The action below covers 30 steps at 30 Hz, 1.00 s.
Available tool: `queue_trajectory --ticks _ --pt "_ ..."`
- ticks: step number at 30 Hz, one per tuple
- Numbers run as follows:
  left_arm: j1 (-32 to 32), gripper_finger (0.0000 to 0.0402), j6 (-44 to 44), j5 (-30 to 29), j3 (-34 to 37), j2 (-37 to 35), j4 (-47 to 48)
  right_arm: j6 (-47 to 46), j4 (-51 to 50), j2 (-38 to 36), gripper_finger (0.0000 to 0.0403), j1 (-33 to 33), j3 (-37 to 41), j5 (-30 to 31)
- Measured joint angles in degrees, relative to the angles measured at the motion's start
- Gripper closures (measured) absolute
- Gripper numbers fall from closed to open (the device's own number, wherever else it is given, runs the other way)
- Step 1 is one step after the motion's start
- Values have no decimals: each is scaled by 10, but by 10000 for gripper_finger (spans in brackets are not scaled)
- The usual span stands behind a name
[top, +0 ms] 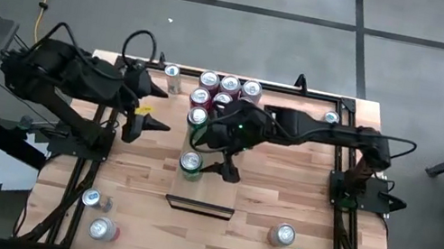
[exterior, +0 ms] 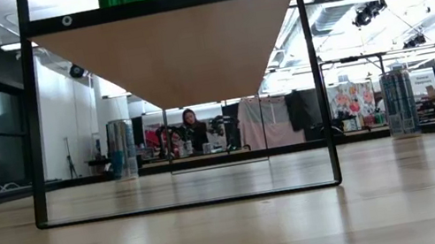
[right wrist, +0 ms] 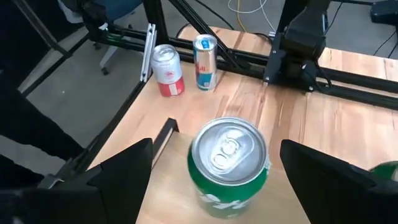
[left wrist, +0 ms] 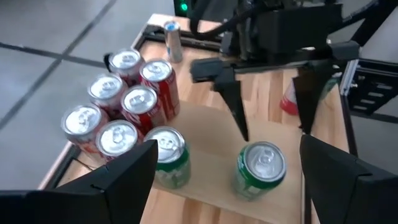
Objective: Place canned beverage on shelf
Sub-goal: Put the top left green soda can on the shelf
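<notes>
Wooden surface (top: pixel 282 199) with a cluster of red cans (top: pixel 226 89) at upper centre of the high view, two silver cans (top: pixel 100 216) lower left, one (top: pixel 280 235) lower right. A person (exterior: pixel 193 129) sits far behind.

The right arm reaches in from the right, its end effector (top: pixel 216 167) pointing down with fingers spread. The left arm waits at the left, end effector (top: pixel 161 108) open.

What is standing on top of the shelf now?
Two green cans stand upright on the shelf: one below the open right tool, one nearer the red cans. The right arm covers part of the board from above.
</notes>
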<state>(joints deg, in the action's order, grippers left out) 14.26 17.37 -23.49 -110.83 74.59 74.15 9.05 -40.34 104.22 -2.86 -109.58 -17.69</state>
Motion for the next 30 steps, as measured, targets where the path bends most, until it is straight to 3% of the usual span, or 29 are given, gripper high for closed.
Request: queue_trajectory --ticks 9,15,30 --pt "0 84 5 10 16 0 -16 26 18 2 66 4 30 -23" --pt "0 84 5 -17 16 0 -21 38 49 2 66 5 55 24" --pt "0 84 5 -28 16 0 -21 39 54 37 66 6 55 6"
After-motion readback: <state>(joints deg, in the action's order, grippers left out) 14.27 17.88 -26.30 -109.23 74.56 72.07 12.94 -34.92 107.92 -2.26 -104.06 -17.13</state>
